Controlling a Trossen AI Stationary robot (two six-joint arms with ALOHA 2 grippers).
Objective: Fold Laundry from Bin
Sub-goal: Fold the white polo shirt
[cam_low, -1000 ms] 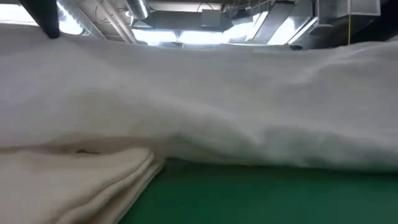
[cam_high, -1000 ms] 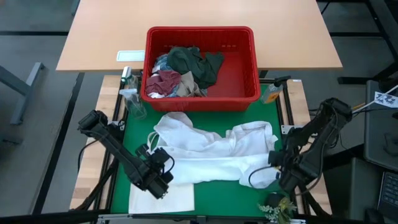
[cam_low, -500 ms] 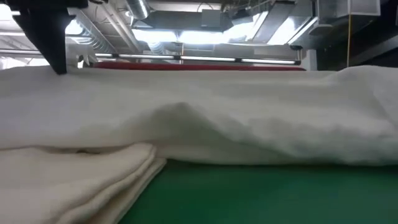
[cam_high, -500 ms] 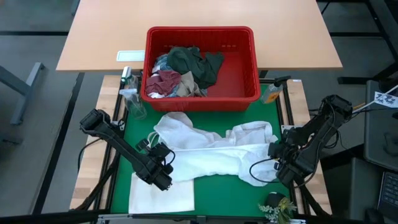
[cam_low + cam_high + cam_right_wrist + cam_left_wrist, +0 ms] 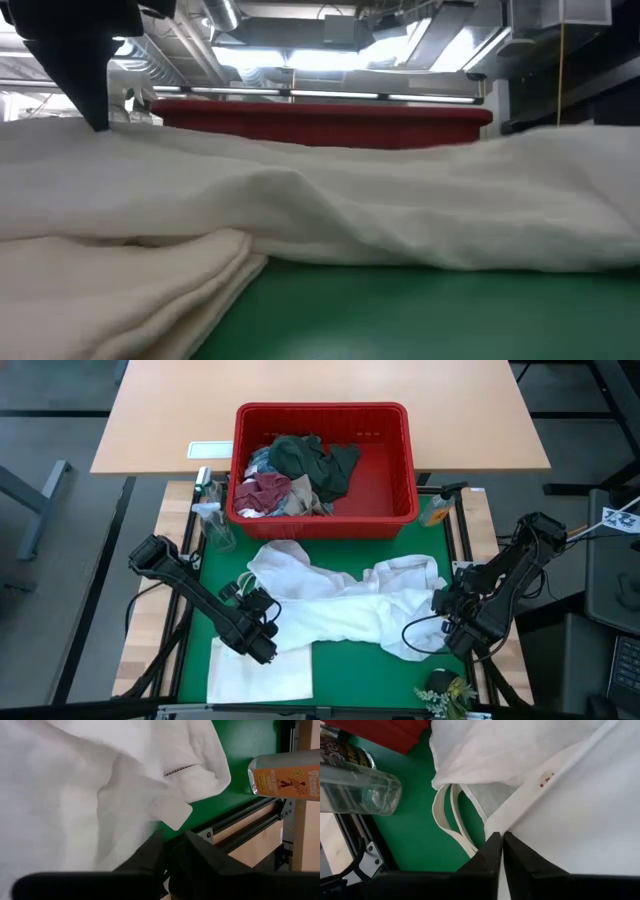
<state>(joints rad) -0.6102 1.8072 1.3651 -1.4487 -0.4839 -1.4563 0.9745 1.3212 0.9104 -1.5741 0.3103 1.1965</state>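
A white garment (image 5: 345, 605) lies spread and rumpled across the green mat (image 5: 350, 665), just in front of the red bin (image 5: 322, 458), which stands at the mat's far edge with dark green, maroon, beige and striped pieces (image 5: 295, 475) heaped in its left half. In the low view the garment (image 5: 330, 210) runs as a long ridge across the mat, with the bin's red wall (image 5: 320, 122) showing behind it. The left gripper (image 5: 256, 622) sits at the garment's near left edge, its fingers (image 5: 492, 855) pressed almost together on a thin fold of the white cloth. The right gripper (image 5: 452, 622) is at the garment's right end, its fingers (image 5: 155, 852) slightly parted; whether cloth lies between them I cannot tell. A flat white tote bag (image 5: 260, 672) lies on the near left of the mat, its handles (image 5: 451, 822) looping beside the garment. A clear bottle (image 5: 214, 525) stands left of the bin, an orange-labelled one (image 5: 438, 510) right of it.
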